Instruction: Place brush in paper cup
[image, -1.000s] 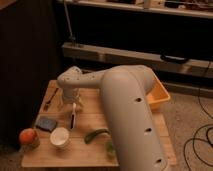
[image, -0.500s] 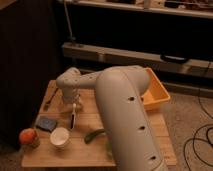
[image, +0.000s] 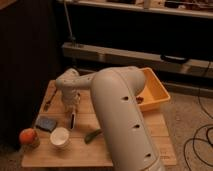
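One brush (image: 73, 120) lies in front of you on the wooden table (image: 55, 157), a thin stick pointing roughly toward the camera. Its far end runs up under the gripper (image: 73, 109), which hangs straight over it, low to the table. You cannot make out whether the gripper touches the brush, and you cannot tell whether it is open or closed.

Just beside the brush's near end, toward the left of the view and closer to the camera, the paper cup (image: 60, 136) stands upright, white, its mouth facing up. The brush is outside the cup.

Further out you see a blue sponge (image: 46, 123) lying flat just behind the cup. An orange fruit (image: 28, 136) sits at the table's left front corner. A short dark utensil (image: 48, 102) lies near the left edge, behind the sponge. On the other side of the brush, a small green vegetable (image: 92, 135) lies close to the arm.

The big white arm (image: 120, 115) rises from the bottom of the view and bends across the table to the gripper, hiding much of the tabletop's middle. At the far right corner of the table a yellow bin (image: 152, 92) rests, partly behind the arm. Dark cables (image: 200, 142) lie on the floor at the right.
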